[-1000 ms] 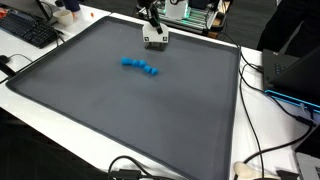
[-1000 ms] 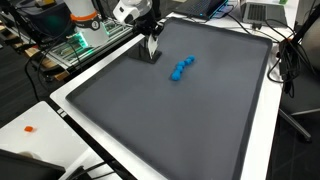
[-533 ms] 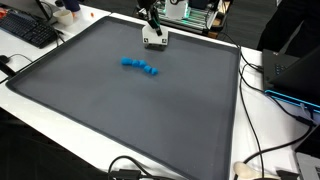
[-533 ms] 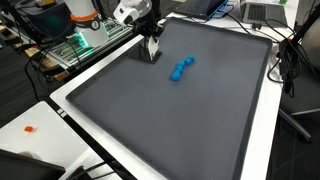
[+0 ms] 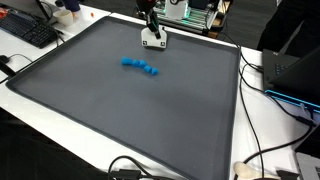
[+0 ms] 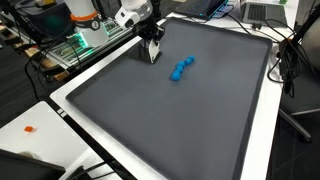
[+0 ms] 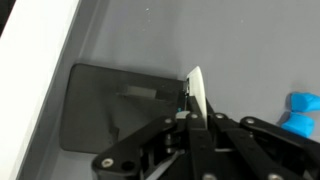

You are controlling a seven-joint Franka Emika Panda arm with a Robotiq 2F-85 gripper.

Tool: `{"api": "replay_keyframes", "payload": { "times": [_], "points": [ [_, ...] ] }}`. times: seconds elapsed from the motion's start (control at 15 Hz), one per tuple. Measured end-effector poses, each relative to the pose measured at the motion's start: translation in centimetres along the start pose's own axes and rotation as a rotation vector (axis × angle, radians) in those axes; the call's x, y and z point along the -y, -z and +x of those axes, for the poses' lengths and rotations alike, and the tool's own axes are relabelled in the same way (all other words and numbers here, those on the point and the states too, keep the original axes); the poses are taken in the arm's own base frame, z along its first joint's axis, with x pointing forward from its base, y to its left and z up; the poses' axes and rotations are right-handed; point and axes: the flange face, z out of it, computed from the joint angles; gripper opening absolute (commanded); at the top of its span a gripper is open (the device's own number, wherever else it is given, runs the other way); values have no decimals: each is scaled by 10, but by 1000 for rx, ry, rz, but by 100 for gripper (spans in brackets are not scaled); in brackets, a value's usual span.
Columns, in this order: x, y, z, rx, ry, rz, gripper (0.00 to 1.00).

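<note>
Though gripper (image 5: 152, 35) jaws pinch the card (image 7: 196, 95), so thin a hold could let it slip below them.

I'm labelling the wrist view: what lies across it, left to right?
Table edge → dark patch on the mat → card → blue toy.

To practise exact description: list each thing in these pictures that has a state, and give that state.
gripper: shut on the white flat piece.
white flat piece: held upright between the fingers, near the mat's far edge.
blue beaded strip: lying on the mat, apart from the gripper.
grey mat: spread flat.
</note>
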Motion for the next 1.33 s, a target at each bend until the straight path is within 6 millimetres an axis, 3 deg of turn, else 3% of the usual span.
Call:
{"api": "replay_keyframes", "payload": {
  "times": [1.0, 1.07, 1.13, 1.27, 1.33],
  "points": [
    [-3, -4, 5, 14, -58, 33, 1],
    [-3, -4, 5, 14, -58, 33, 5],
    [-3, -4, 5, 14, -58, 34, 30],
    [-3, -4, 5, 14, -59, 33, 32],
    [-4, -5, 5, 14, -60, 32, 40]
  ]
}}
